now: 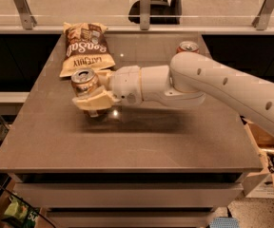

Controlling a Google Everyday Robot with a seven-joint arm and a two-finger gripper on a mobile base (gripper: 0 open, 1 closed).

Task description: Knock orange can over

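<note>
Obs.: the orange can [83, 81] stands on the surface [127, 148] in its left half, towards the back, with its silver top in plain sight and its long axis upright or nearly so; a slight lean cannot be ruled out, since the base is hidden. The gripper [93, 101] is right at the can, low on its body: the cream front part crosses the near side of the can and covers the lower half. The gripper is clamped on the can. The arm [222, 87] comes in from the right of the picture, roughly level over the surface, so the can sits at the very tip of the reach, on the side away from the arm. Key relation: contact is low and the free part of the can is high, so a sideways or turning move of the wrist would, in my judgement, tip the top over rather than slide the can. Just behind the can lies a chip bag [83, 46], its lower edge touching the can or all but; a fall in that direction would end propped on the bag. The surface in front of and to the left of the can is bare, so that looks the better way to topple it. The red can [188, 47] stands well apart, at the back beyond the arm, and is not involved.
</note>
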